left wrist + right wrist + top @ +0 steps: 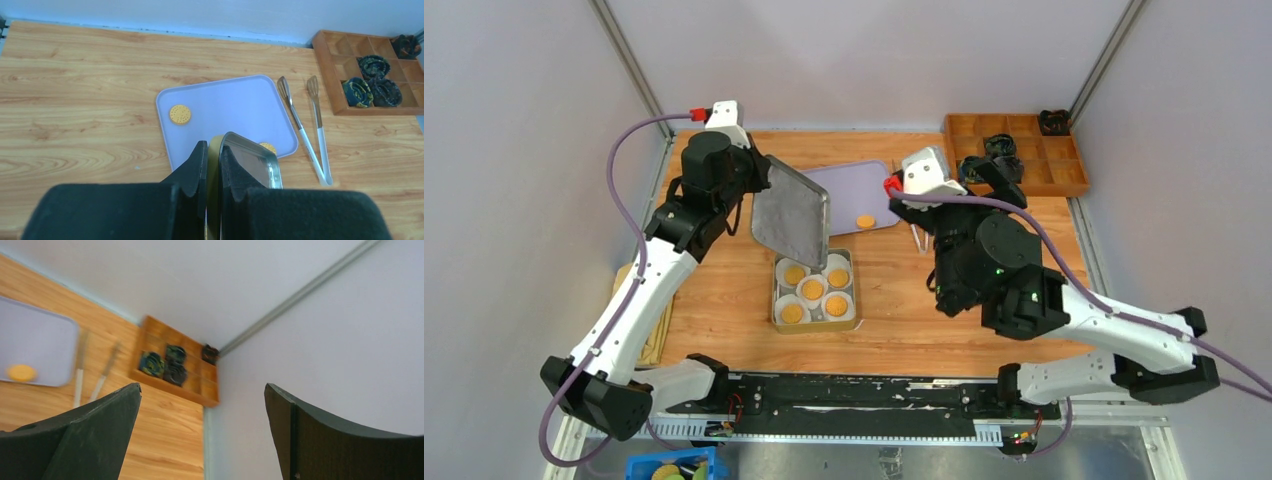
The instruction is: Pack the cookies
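A gold tin [776, 296] sits mid-table with several cookies [812, 289] in white paper liners. Its metal lid [792, 210] hangs tilted above the tin's far side, and my left gripper [759, 185] is shut on the lid's rim [239, 150]. The left wrist view shows the left gripper [214, 145] pinching that rim. Two cookies lie on the lilac tray [235, 107]: one at its left [180, 114], one [269, 147] half hidden behind the lid. Only one tray cookie [865, 221] shows from above. My right gripper [996, 165] is raised and open [202, 386], holding nothing.
White-handled tongs [306, 131] lie on the table just right of the tray. A wooden compartment box [1014, 150] with dark rolled items stands at the back right corner. A blue bin [669, 466] sits below the table's near edge. Walls close in on both sides.
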### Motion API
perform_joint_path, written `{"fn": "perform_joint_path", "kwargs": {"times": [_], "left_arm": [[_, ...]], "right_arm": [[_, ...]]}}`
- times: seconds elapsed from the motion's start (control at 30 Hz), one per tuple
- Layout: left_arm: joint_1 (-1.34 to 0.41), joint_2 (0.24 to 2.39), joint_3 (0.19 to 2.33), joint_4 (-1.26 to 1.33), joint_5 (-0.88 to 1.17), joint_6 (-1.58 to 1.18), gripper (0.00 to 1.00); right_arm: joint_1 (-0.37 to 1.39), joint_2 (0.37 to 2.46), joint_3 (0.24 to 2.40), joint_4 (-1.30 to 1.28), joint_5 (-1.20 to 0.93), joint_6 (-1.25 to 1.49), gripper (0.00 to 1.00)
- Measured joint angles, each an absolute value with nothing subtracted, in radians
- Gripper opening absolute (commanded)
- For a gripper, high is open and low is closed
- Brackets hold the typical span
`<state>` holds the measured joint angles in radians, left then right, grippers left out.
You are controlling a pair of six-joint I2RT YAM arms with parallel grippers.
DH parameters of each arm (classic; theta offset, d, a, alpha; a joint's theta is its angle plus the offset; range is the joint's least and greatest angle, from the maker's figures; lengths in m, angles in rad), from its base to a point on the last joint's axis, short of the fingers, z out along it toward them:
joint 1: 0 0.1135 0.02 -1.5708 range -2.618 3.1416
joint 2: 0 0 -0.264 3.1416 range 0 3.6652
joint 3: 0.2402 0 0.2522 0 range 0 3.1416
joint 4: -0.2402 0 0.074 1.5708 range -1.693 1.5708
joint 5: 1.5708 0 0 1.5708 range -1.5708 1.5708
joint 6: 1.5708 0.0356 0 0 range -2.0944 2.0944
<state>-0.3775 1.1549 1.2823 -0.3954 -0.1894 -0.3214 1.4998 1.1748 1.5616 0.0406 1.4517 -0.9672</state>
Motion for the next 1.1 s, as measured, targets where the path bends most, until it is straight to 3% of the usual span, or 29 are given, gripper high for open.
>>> {"fn": "perform_joint_path", "kwargs": {"times": [0.23, 0.5, 0.77, 0.97, 1.1], "left_arm": [[-0.377, 1.192, 1.283, -0.400, -0.196, -0.318, 0.01], [-0.377, 1.217, 1.285, -0.416, -0.206, -0.313, 0.01], [-0.378, 1.217, 1.290, -0.429, -0.221, -0.306, 0.01], [-0.381, 1.218, 1.302, -0.452, -0.229, -0.302, 0.00], [-0.382, 1.225, 1.305, -0.451, -0.230, -0.302, 0.00]], "right_arm": [[1.092, 0.905, 1.167, 0.087, 1.298, -0.946, 1.00], [0.748, 0.745, 0.862, 0.058, 1.044, -0.619, 1.00], [0.512, 0.921, 0.764, 0.060, 0.874, -0.361, 1.00], [0.350, 0.934, 0.577, 0.147, 0.794, -0.213, 1.00], [0.188, 1.014, 0.585, 0.139, 0.731, -0.105, 1.00]]}}
